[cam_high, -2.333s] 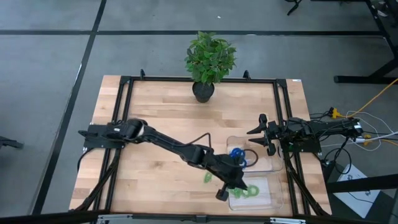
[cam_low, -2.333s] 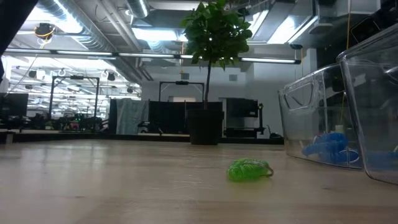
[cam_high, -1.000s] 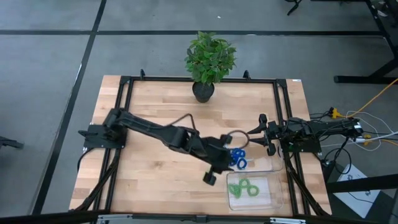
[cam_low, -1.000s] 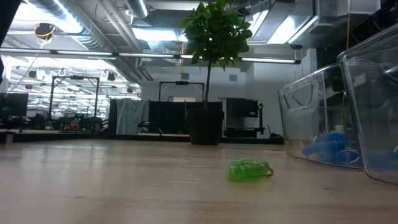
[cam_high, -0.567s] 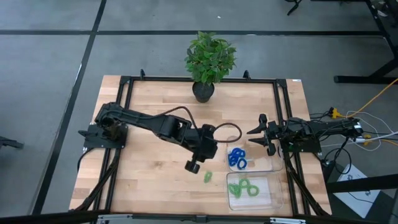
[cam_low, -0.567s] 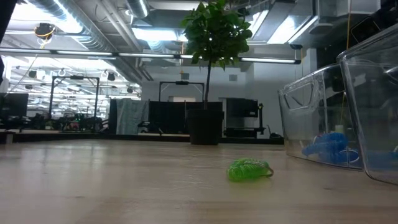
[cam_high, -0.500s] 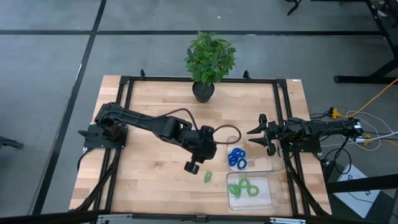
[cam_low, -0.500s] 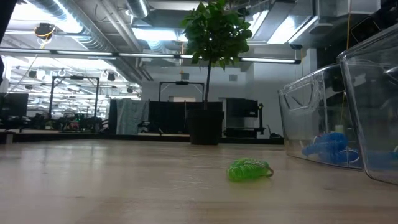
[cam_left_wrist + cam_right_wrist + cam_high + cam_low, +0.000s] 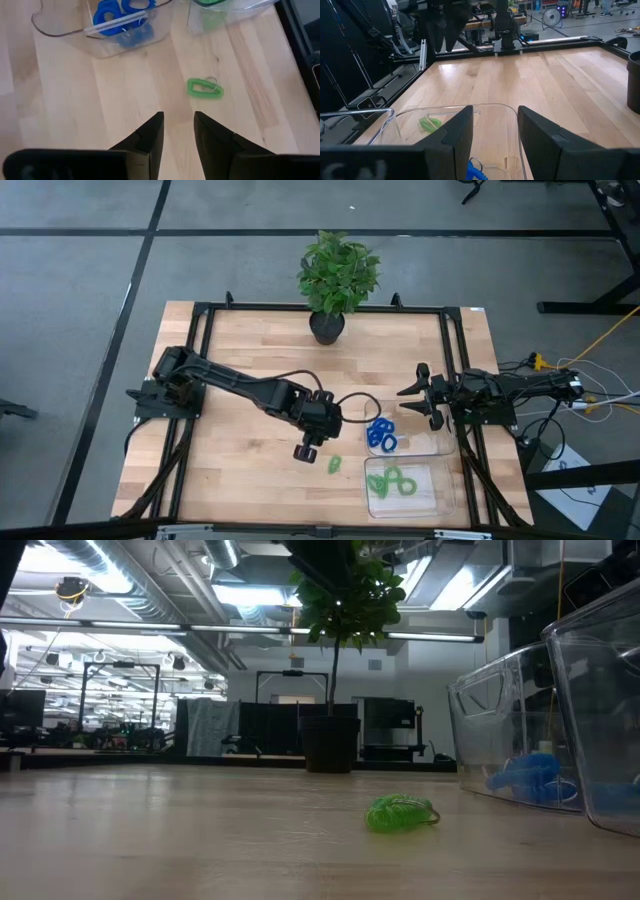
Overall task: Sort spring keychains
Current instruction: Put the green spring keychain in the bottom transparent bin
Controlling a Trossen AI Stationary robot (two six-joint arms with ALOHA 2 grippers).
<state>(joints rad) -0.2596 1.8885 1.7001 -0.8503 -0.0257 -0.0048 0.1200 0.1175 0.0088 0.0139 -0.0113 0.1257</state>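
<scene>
One green spring keychain lies loose on the wooden table; it also shows in the left wrist view and the low view. My left gripper is open and empty, above the table just left of this keychain, which lies ahead of its fingertips. Blue keychains lie in the farther clear tray. Green keychains lie in the nearer clear tray. My right gripper is open and empty at the far side of the blue tray.
A potted plant stands at the middle of the table's far edge. The two clear trays stand one behind the other at the right near corner. Bare wood lies left of and beyond the loose keychain. A black frame runs round the table.
My left gripper has drawn back from beside the trays toward the table's left edge and a little toward the far edge. The loose green keychain, hidden under it a second ago, now shows on the table and has not moved.
</scene>
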